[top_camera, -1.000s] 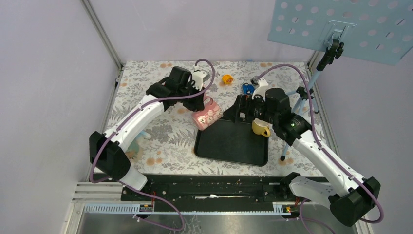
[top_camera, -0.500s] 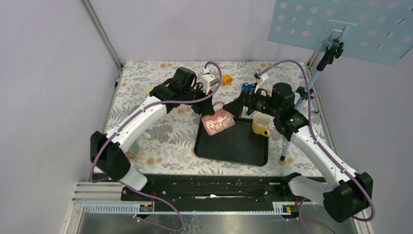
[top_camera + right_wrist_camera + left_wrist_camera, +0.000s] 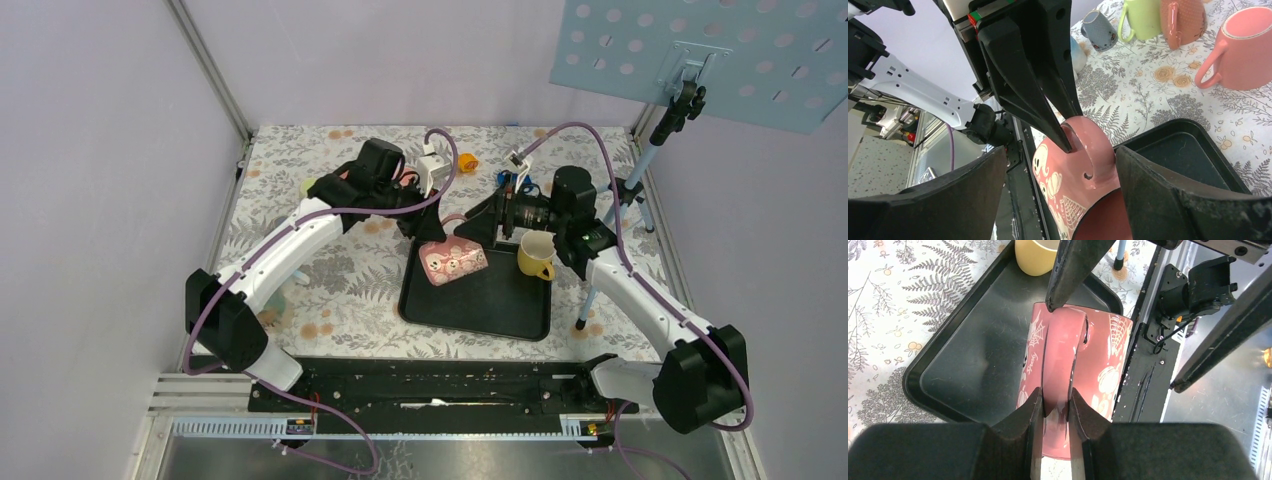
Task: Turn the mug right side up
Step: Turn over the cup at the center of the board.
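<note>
A pink mug (image 3: 453, 262) printed with white ghosts and webs hangs on its side over the black tray (image 3: 480, 305), handle uppermost. My left gripper (image 3: 432, 232) is shut on that handle (image 3: 1060, 350); the left wrist view shows both pads pinching it. My right gripper (image 3: 478, 232) comes at the mug (image 3: 1073, 172) from the right. It is open, one finger (image 3: 963, 195) on each side of the body; the right-hand finger stands close to the rim. The mug's open mouth faces the right wrist camera.
A yellow mug (image 3: 535, 256) stands upright on the tray's right side. On the floral cloth beyond lie a pink mug (image 3: 1248, 50), a green mug (image 3: 1143, 17) and a grey mug (image 3: 1098, 30). A tripod stand (image 3: 640, 190) holding a perforated board rises at the right.
My left arm has carried the pink mug rightward from the tray's edge to over the tray. My right gripper has turned beside the pink mug to straddle it, jaws narrowing slightly.
</note>
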Robot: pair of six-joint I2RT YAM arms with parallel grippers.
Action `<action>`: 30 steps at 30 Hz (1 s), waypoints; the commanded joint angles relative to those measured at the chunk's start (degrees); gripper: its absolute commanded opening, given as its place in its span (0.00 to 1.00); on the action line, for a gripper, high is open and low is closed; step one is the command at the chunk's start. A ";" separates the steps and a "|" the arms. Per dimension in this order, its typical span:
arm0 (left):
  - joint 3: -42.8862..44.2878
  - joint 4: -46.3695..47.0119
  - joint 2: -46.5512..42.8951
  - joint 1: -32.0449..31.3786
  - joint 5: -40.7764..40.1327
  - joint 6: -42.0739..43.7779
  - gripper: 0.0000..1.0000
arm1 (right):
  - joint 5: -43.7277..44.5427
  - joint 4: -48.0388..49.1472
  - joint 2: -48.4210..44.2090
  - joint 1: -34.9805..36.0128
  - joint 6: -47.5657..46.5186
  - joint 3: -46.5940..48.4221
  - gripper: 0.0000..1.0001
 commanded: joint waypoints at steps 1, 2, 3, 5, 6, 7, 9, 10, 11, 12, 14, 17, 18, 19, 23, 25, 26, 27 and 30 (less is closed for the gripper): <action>3.46 7.40 -3.55 -0.39 6.66 -0.05 0.00 | -6.35 2.93 0.25 -0.22 -0.54 0.94 0.84; 3.49 7.54 -3.79 -0.41 6.84 -0.18 0.00 | -6.62 2.82 0.33 -0.19 -0.59 1.02 0.82; 3.51 7.75 -3.97 -0.41 6.96 -0.22 0.00 | -7.00 2.77 0.53 -0.19 -0.60 1.18 0.80; 3.58 8.10 -4.22 -0.50 7.56 -0.40 0.00 | -7.63 2.62 0.99 -0.19 -0.60 1.41 0.78; 3.60 8.10 -4.31 -0.62 7.71 -0.53 0.00 | -7.75 2.61 1.24 -0.17 -0.60 1.54 0.77; 3.65 8.14 -4.47 -0.75 7.73 -0.53 0.00 | -7.92 2.61 1.55 -0.18 -0.59 1.70 0.76; 3.63 8.34 -4.82 -0.94 7.74 -0.54 0.00 | -8.83 2.69 2.35 -0.19 -0.40 2.38 0.76; 3.59 8.46 -4.92 -0.94 7.80 -0.61 0.00 | -9.46 2.96 2.67 -0.18 -0.11 2.59 0.74; 3.59 8.59 -5.01 -1.02 7.87 -0.67 0.00 | -10.00 3.58 2.83 -0.18 0.39 2.65 0.73; 3.59 8.70 -5.06 -1.02 7.98 -0.73 0.00 | -10.27 4.02 2.88 -0.16 0.83 2.68 0.71; 3.64 8.88 -5.14 -1.05 8.00 -0.93 0.00 | -10.51 4.00 2.54 -0.20 0.95 2.66 0.63; 3.53 9.68 -5.49 -1.12 7.91 -1.26 0.00 | -10.91 3.65 2.10 -0.17 0.95 2.74 0.52; 3.58 9.87 -5.56 -1.11 7.95 -1.35 0.00 | -11.35 3.78 2.09 -0.24 1.19 2.74 0.48; 3.56 10.04 -5.67 -1.10 7.87 -1.50 0.00 | -11.64 4.05 2.11 -0.19 1.39 2.74 0.46; 3.21 11.03 -5.80 -1.08 7.77 -2.11 0.00 | -12.25 4.67 2.15 -0.18 2.18 2.66 0.39; 2.58 12.13 -5.94 -1.11 7.48 -2.47 0.00 | -12.19 4.72 1.98 -0.18 2.45 2.66 0.36; 2.40 12.40 -5.92 -1.04 7.37 -2.71 0.00 | -12.21 4.60 1.81 -0.18 2.55 2.66 0.34; 2.22 12.79 -5.86 -1.11 7.28 -2.96 0.00 | -12.18 4.44 1.70 -0.16 2.63 2.66 0.31; 1.37 14.14 -5.77 -1.09 6.78 -3.10 0.00 | -11.23 3.30 0.76 -0.09 2.43 2.40 0.19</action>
